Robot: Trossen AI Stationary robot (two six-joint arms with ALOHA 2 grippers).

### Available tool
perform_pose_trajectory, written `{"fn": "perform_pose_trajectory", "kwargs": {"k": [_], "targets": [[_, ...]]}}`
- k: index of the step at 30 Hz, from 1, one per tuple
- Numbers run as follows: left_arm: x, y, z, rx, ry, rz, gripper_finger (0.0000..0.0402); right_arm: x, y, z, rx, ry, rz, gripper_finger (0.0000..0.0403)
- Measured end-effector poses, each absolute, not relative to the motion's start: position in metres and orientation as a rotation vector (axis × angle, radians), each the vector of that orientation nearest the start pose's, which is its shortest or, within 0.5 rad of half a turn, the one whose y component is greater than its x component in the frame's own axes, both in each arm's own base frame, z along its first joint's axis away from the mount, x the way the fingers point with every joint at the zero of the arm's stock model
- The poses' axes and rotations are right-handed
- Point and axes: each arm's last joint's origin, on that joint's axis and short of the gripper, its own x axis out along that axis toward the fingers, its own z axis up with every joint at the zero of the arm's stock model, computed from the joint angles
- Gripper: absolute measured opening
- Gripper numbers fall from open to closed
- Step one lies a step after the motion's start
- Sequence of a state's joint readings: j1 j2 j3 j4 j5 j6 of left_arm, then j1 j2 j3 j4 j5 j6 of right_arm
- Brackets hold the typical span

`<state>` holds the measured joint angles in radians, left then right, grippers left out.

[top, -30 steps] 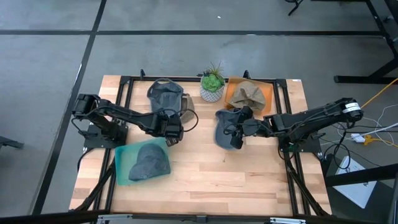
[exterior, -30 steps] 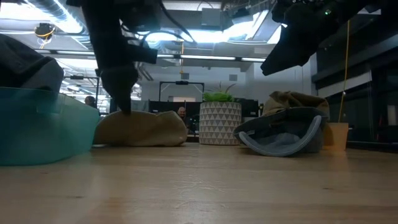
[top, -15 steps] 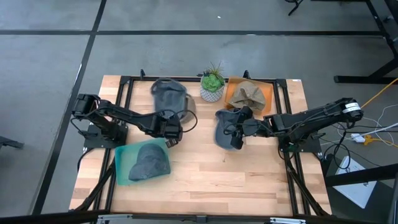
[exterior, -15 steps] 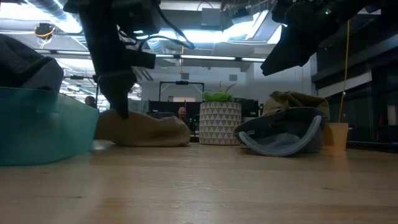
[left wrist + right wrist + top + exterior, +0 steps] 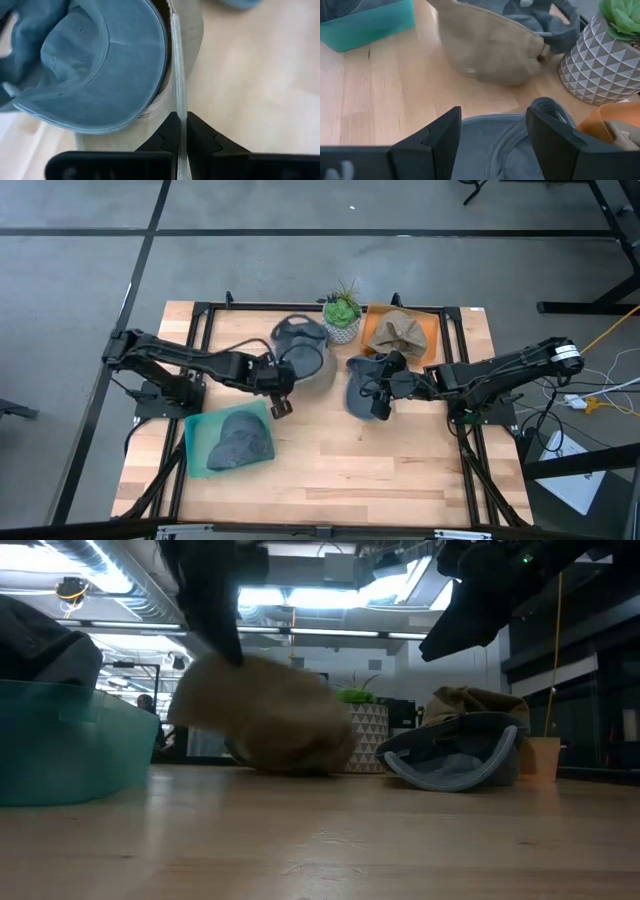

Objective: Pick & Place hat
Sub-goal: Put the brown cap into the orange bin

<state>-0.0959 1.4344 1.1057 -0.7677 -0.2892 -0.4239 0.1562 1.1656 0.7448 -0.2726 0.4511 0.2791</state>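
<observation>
**Left Gripper Pinches a Hat Brim**

The left gripper (image 5: pixel 277 374) is pressed tight on the thin brim of a tan hat (image 5: pixel 268 722). A blue cap (image 5: pixel 87 62) sits on top of the tan hat. In the high view both are near the middle of the wooden table (image 5: pixel 330 470), just beside the plant pot (image 5: pixel 341 328). In the low view the tan hat hangs tilted, with its lower edge at the table.

The teal bin (image 5: pixel 200 442) at the front left has a dark gray hat (image 5: pixel 241 440) inside it. The orange tray (image 5: pixel 374 330) at the back holds a brown hat (image 5: pixel 401 330).

The right gripper (image 5: pixel 381 393) has its fingers partly open. It hovers over another gray cap (image 5: pixel 520 150) that lies on the table by the orange tray.
</observation>
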Motion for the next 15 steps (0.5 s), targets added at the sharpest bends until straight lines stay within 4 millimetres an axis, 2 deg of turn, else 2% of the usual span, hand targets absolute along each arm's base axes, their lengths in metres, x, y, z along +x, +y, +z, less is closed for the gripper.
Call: {"fn": "perform_pose_trajectory", "kwargs": {"k": [7, 15], "targets": [[0.261, -0.019, 0.301, -0.309, 0.86, 0.167, 0.0009, 0.236, 0.025, 0.241, 0.048, 0.626, -0.333, 0.0223], [0.255, -0.02, 0.333, -0.333, 0.628, 0.037, 0.0009, 0.237, 0.026, 0.242, 0.041, 0.615, -0.292, 0.0223]]}}
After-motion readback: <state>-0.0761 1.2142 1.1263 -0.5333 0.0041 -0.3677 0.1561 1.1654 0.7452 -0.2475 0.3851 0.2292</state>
